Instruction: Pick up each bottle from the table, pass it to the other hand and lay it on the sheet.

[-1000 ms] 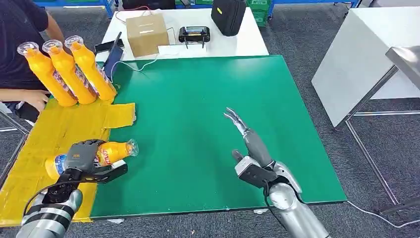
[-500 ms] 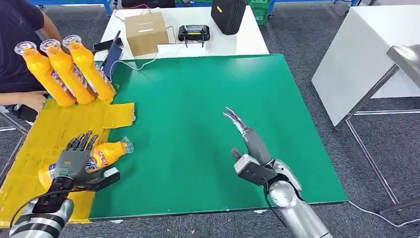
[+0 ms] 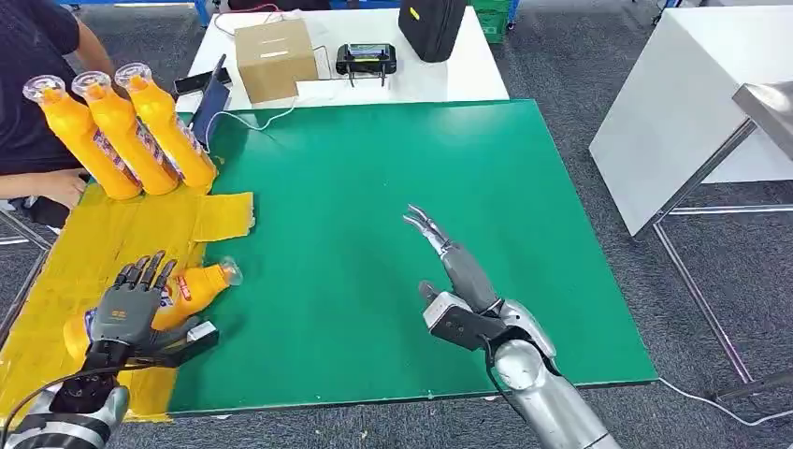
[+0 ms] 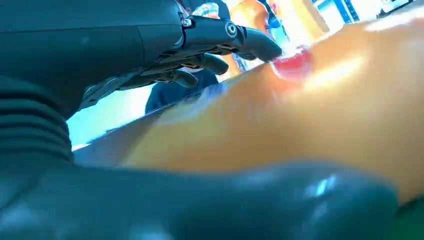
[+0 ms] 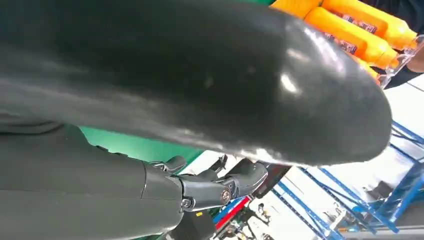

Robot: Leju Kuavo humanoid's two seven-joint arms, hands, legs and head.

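Note:
An orange bottle (image 3: 192,287) lies on its side on the yellow sheet (image 3: 84,253), its clear cap poking out over the green mat. My left hand (image 3: 129,313) hovers just over the bottle's lower half with fingers straightened and spread, the thumb beside it on the mat side. In the left wrist view the bottle (image 4: 325,115) is a blurred orange mass under the dark fingers (image 4: 225,35). My right hand (image 3: 451,273) is open above the green mat's middle, holding nothing. Three more orange bottles (image 3: 122,131) stand together at the sheet's far end; the right wrist view catches these bottles (image 5: 360,35).
A person sits at the far left, one hand (image 3: 61,187) resting by the standing bottles. Behind the green mat (image 3: 393,159), a white table carries a cardboard box (image 3: 274,61), a controller (image 3: 367,61) and a black case (image 3: 432,28). A white table (image 3: 692,112) stands to the right.
My left hand has uncurled from around the bottle, which now lies on the sheet, shifted a little left. My right hand drifted slightly left.

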